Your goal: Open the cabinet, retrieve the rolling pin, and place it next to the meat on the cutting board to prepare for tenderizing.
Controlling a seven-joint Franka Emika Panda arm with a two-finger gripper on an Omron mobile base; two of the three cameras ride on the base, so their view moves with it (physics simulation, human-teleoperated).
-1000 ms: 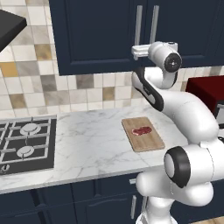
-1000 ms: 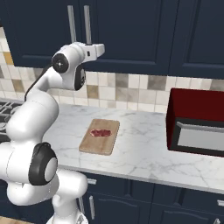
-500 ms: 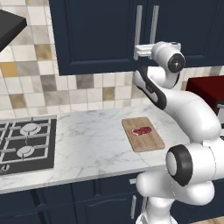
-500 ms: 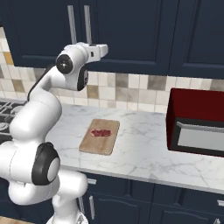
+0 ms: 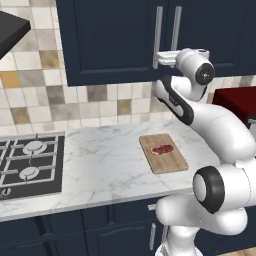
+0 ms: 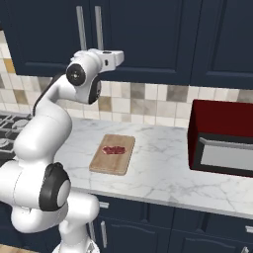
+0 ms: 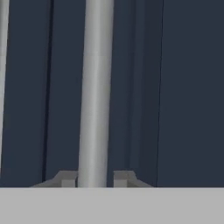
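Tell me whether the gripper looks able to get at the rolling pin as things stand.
Probably not. Both doors of the cabinet are closed, and no rolling pin is in sight. The gripper is open around one bar handle, so closing on it and pulling that door open come first.

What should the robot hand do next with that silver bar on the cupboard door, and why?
Probably close its fingers on the bar, then pull gently back toward itself to swing the door open. In the hand view the gripper is open around the silver bar handle, and the cabinet is closed, so the rolling pin cannot be reached yet.
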